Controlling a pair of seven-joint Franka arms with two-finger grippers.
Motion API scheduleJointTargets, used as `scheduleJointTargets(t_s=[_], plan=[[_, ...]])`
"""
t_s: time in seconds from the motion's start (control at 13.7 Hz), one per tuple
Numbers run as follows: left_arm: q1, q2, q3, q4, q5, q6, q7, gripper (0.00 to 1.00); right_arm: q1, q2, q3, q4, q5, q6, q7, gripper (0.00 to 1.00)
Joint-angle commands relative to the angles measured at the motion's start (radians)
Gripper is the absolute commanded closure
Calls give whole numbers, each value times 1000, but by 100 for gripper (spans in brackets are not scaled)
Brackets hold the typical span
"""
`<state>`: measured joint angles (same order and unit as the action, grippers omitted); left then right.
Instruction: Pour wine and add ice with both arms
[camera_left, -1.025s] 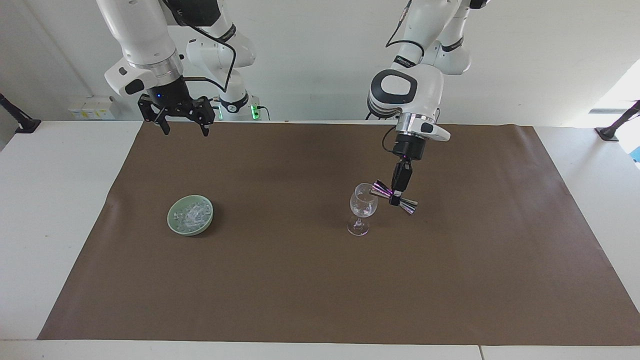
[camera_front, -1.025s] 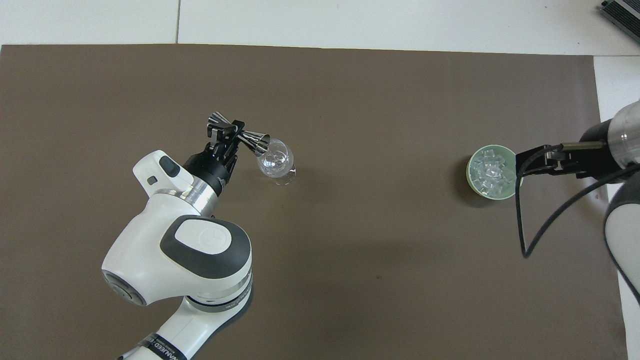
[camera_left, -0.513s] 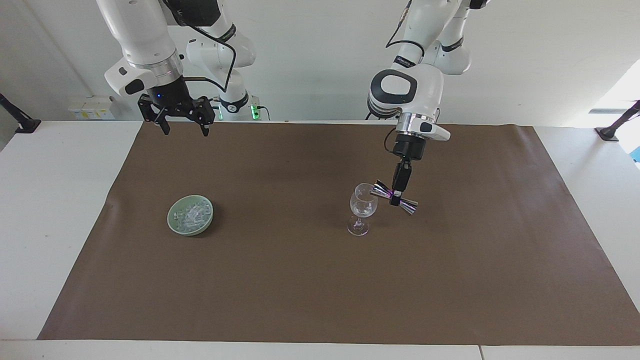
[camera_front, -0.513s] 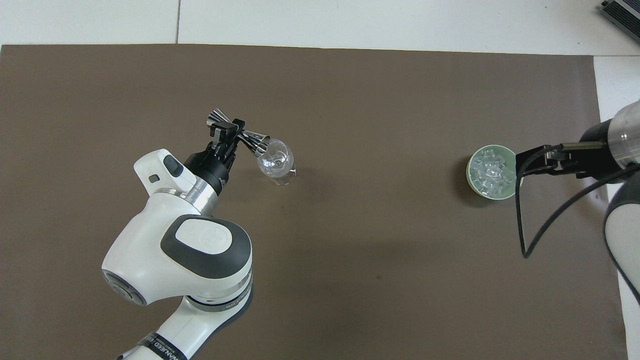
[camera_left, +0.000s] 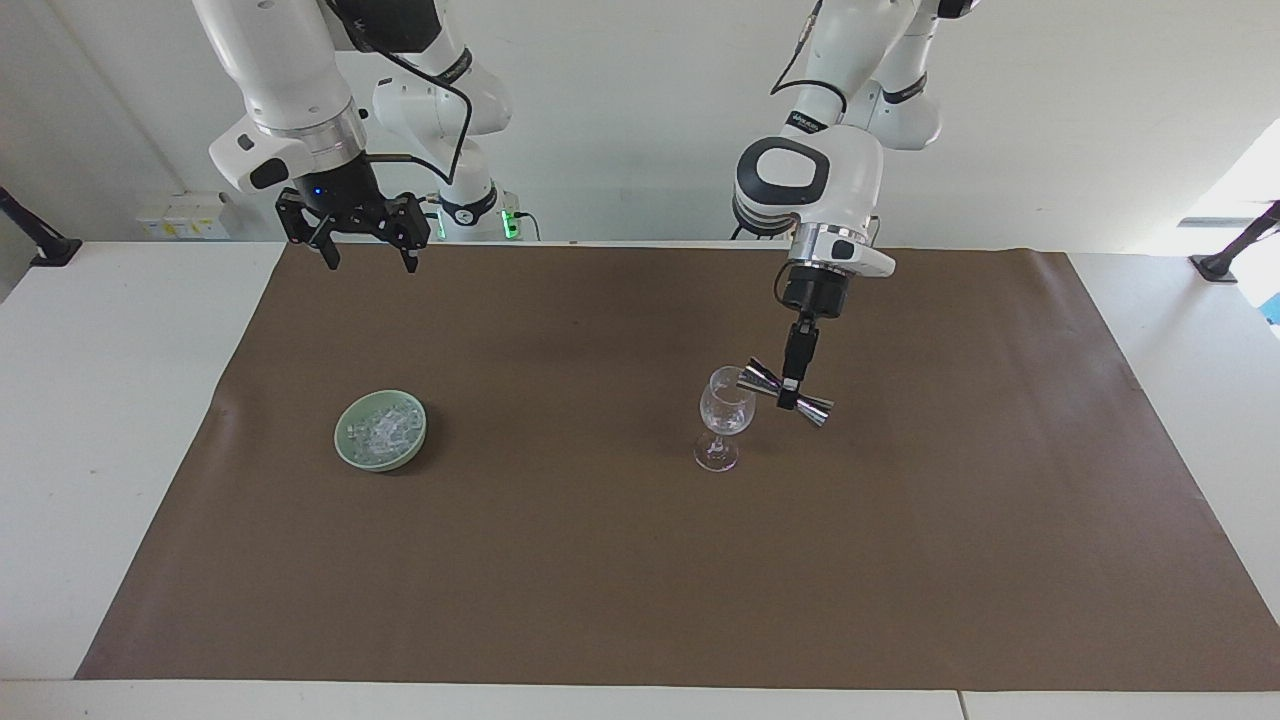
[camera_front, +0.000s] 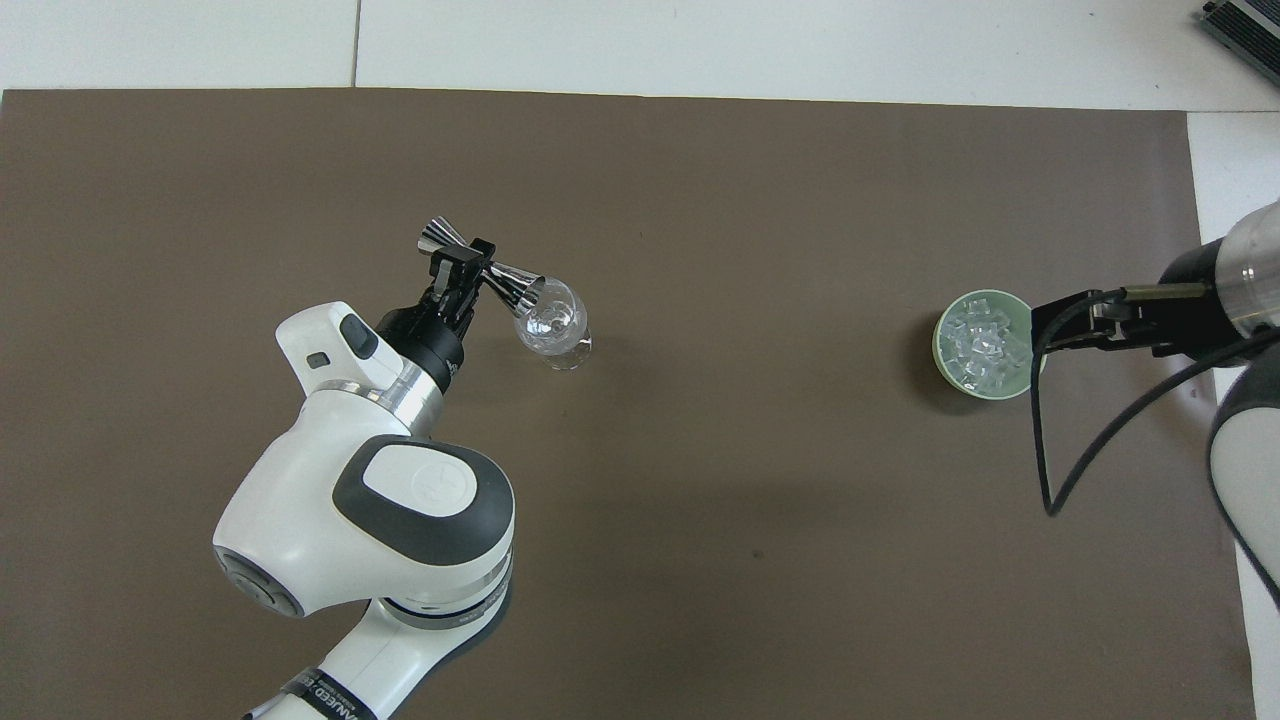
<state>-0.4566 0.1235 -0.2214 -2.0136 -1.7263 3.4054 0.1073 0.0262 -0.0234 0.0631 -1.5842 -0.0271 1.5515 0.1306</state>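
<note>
A clear wine glass (camera_left: 725, 412) stands upright on the brown mat, also in the overhead view (camera_front: 552, 325). My left gripper (camera_left: 790, 392) is shut on the waist of a silver double-cone jigger (camera_left: 765, 380) and holds it tipped sideways, one mouth at the glass's rim; the overhead view shows the left gripper (camera_front: 462, 268) and the jigger (camera_front: 512, 283) too. The ice (camera_left: 382, 428), a heap of clear chunks, lies in a pale green bowl (camera_left: 345, 452) toward the right arm's end, also in the overhead view (camera_front: 982, 345). My right gripper (camera_left: 368, 262) is open and empty, waiting high over the mat near the bowl.
A brown mat (camera_left: 600, 560) covers most of the white table (camera_left: 120, 400). In the overhead view the raised right gripper (camera_front: 1045, 325) overlaps the bowl's rim (camera_front: 940, 350), and a black cable loops beneath it.
The left arm's wrist has shifted slightly toward the glass, with the jigger still tipped at the rim. The right arm has not moved.
</note>
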Motion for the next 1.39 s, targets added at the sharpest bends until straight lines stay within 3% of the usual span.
scheduleJointTargets(t_s=[0.0,1.32], plan=[[-23,25,13,33,14,40,11,100,-5,-12,3,-11,1,-7,-22,0],[-20,30,13,41,16,40,58,100,-5,-12,3,-11,1,-7,-22,0]])
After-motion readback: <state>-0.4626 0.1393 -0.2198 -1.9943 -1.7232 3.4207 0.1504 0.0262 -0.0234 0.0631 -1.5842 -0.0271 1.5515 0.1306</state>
